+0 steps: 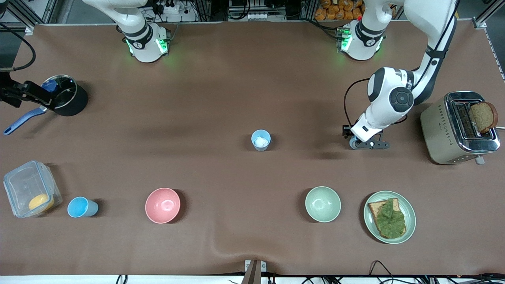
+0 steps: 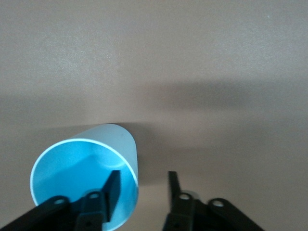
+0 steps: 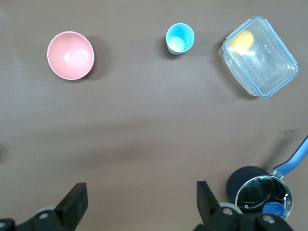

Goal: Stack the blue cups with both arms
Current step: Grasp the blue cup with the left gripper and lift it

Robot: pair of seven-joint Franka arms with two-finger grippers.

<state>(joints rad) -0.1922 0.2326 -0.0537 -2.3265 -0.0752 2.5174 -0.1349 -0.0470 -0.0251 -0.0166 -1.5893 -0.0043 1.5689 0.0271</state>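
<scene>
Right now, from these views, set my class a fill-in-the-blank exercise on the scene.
The left gripper straddles the rim of a blue cup, one finger ____ it.
The fingers of the right gripper are ____.
The whitish-patched cup stands ____ from the front camera than the pink bowl.
Answers: inside; open; farther.

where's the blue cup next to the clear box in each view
front view: blue cup near the camera edge, toward the right arm's end, between the clear box and the pink bowl.
right wrist view: the cup between the pink bowl and the box.
left wrist view: not in it; another blue cup sits at the left gripper.
shared landmark: the pink bowl.
</scene>
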